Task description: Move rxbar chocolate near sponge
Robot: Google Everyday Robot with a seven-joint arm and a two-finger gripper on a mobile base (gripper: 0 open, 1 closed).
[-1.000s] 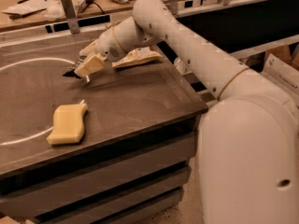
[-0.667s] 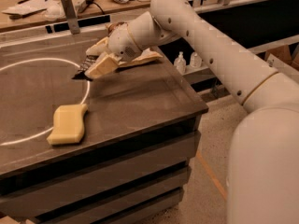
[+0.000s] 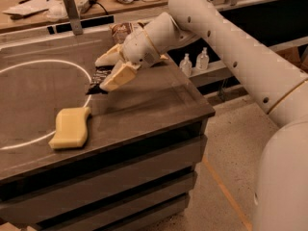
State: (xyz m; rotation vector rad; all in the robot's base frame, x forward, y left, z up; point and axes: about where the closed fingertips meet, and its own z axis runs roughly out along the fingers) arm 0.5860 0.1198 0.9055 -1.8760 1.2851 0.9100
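The rxbar chocolate (image 3: 96, 86), a small flat black wrapper with faint white print, sits between the cream fingers of my gripper (image 3: 100, 75), low over the dark table (image 3: 159, 100). The gripper is shut on the bar, reaching in from the right. The sponge (image 3: 70, 127), a pale yellow wavy-sided block, lies flat on the table to the front left of the bar, about a hand's width away, on the white circle line (image 3: 29, 141). The bar's far end is hidden under the fingers.
A brown-and-white chip bag (image 3: 122, 31) lies at the table's back, partly behind my arm (image 3: 216, 37). Two small bottles (image 3: 194, 62) stand on a lower shelf past the table's right edge. A cluttered bench (image 3: 57, 4) runs behind the table.
My gripper has moved right and toward the table's front with the rxbar chocolate in it, ending closer to the sponge's right side. The sponge has not moved.
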